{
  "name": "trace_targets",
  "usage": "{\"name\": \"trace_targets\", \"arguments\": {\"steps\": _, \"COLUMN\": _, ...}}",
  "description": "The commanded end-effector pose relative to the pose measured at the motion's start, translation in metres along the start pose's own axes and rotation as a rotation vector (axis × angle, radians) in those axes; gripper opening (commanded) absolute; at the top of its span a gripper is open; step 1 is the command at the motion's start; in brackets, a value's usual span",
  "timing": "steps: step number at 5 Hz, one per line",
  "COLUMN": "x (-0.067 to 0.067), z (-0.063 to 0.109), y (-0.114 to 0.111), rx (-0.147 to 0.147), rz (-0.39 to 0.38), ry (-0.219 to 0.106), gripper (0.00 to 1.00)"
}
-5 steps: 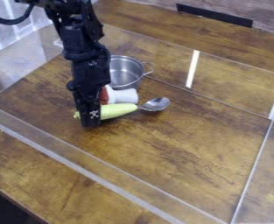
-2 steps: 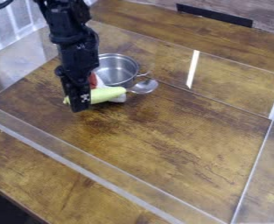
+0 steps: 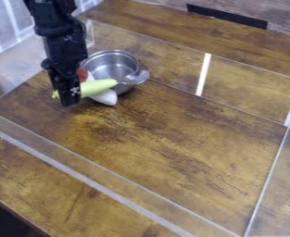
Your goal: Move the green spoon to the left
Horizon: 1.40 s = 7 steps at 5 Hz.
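Yellow-green and thick-handled, the plastic-and-metal spoon (image 3: 97,88) slants beside the round silver metal pot (image 3: 111,67); your black gripper (image 3: 68,95) grips its handle end, bowl pointing away.

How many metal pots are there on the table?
1. The pot sits near the far left of the picture, just behind the green spoon. No other one is hidden behind the robot arm.
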State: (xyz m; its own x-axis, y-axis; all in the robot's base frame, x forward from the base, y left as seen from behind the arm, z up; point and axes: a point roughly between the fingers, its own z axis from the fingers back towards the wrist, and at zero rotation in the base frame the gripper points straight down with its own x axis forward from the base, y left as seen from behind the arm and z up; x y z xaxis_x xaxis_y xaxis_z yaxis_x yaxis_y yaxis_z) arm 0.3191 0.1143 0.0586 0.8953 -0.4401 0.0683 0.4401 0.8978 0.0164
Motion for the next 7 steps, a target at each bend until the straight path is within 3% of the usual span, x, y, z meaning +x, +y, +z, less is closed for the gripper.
{"name": "trace_targets", "arguments": {"steps": 1, "x": 0.002, "z": 0.005, "y": 0.022, "rx": 0.047, "rz": 0.022, "ry": -0.037, "gripper": 0.00}}
{"name": "trace_targets", "arguments": {"steps": 2, "x": 0.001, "z": -0.011, "y": 0.032, "rx": 0.031, "rz": 0.027, "ry": -0.017, "gripper": 0.00}}
{"name": "trace_targets", "arguments": {"steps": 3, "x": 0.000, "z": -0.015, "y": 0.042, "rx": 0.014, "rz": 0.030, "ry": 0.000, "gripper": 0.00}}
{"name": "trace_targets", "arguments": {"steps": 7, "x": -0.002, "z": -0.015, "y": 0.059, "rx": -0.051, "rz": 0.013, "ry": 0.028, "gripper": 0.00}}
